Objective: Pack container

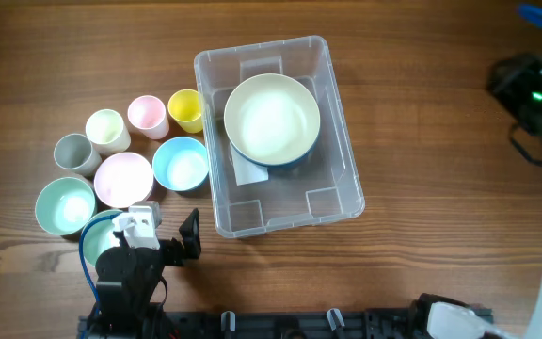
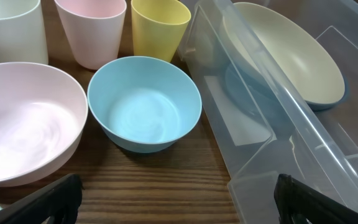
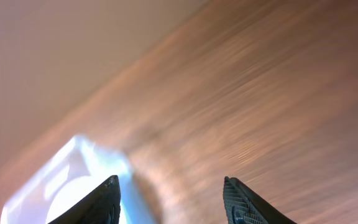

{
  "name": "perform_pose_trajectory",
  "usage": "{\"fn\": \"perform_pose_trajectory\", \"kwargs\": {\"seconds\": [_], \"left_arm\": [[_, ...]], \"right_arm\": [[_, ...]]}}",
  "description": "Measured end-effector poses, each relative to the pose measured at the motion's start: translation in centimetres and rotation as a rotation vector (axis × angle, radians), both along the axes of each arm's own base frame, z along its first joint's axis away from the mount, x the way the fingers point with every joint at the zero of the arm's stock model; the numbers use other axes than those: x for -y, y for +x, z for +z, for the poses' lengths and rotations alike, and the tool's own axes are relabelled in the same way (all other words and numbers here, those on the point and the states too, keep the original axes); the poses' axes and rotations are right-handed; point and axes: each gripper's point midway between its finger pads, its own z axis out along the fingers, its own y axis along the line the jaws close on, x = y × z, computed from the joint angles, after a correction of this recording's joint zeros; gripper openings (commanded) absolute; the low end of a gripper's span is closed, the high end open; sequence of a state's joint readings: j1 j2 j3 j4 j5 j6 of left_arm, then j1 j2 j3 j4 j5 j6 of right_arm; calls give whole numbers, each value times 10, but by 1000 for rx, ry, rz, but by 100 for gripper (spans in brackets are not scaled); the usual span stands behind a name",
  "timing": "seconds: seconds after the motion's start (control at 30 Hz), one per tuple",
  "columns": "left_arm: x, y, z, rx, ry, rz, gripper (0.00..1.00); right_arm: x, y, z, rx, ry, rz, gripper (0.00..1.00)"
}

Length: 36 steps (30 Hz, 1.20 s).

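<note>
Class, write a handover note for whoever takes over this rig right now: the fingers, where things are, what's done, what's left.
Left gripper: fingers open, empty, by the blue bowl. Right gripper: open, empty; view blurred.
Container: mid-table, holding a cream bowl.
Done: that bowl packed.
Left, probably: blue bowl, pink bowl, mint bowl, yellow cup, pink cup, white cup, grey cup, all outside.

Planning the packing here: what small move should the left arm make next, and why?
Probably ease the left gripper forward onto the blue bowl: its jaws stand open and empty, that bowl sits just ahead, and the container holds only a cream bowl.
</note>
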<state>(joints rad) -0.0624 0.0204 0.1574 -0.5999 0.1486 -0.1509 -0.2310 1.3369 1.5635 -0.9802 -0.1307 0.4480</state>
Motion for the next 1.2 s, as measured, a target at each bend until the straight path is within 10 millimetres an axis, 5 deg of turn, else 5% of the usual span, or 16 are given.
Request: {"fn": "perform_pose_trajectory", "kwargs": {"seconds": [0.2,0.4,0.67,0.97,1.2], "left_arm": [[0,0,0,0,0,0,100],[0,0,0,0,0,0,100],[0,0,0,0,0,0,100],[0,0,0,0,0,0,100],[0,0,0,0,0,0,100]], "right_arm": [[-95,39,-79,-187,-16,458,51],[-147,52,-123,-267,-83,629,51],[-171,55,-133,-263,-195,727,57],[-171,60,-136,-261,-240,731,65],[-173,64,-182,-373,-215,740,53]]}}
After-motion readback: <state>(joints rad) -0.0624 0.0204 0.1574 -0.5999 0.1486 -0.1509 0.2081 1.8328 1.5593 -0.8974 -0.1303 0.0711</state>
